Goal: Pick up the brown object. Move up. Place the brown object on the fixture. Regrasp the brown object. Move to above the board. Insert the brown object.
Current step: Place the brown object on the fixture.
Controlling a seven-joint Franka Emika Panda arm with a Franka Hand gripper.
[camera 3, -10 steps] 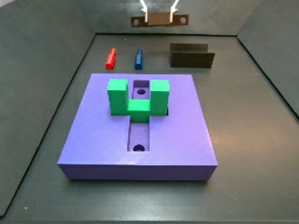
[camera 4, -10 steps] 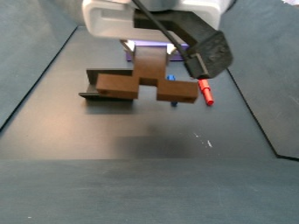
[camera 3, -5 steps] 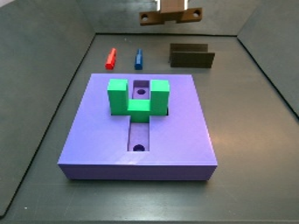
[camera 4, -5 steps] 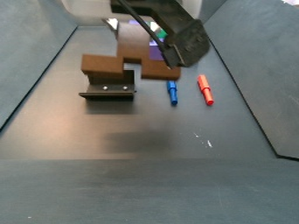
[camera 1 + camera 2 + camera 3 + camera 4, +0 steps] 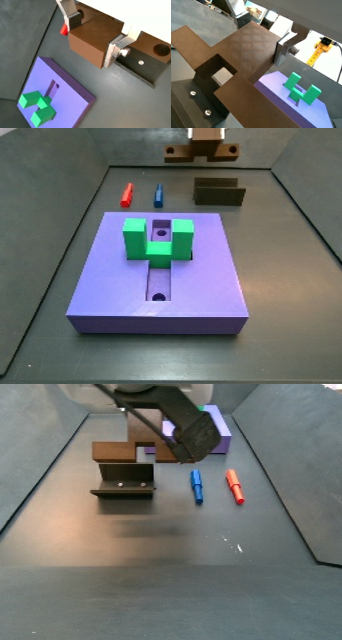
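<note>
My gripper (image 5: 93, 36) is shut on the brown object (image 5: 95, 44), a brown block with a cross end. Its silver fingers (image 5: 119, 47) press on two opposite faces. In both side views the brown object (image 5: 174, 150) (image 5: 118, 452) hangs just above the dark fixture (image 5: 221, 194) (image 5: 123, 484); I cannot tell whether they touch. The gripper (image 5: 205, 142) is at the far end of the floor. In a side view the dark wrist hardware hides most of the gripper (image 5: 154, 434). The purple board (image 5: 167, 278) lies apart, bearing a green U-shaped block (image 5: 158, 238). In a wrist view the brown object (image 5: 238, 55) fills the gripper (image 5: 262, 35).
A red pen (image 5: 126, 195) and a blue pen (image 5: 156, 195) lie side by side between the board and the back wall, beside the fixture. Grey walls enclose the floor on all sides. The board's slot (image 5: 159, 283) and round holes face up.
The gripper has carried the brown object sideways and up, from near one side camera to a spot right over the fixture. It has stayed shut on the object.
</note>
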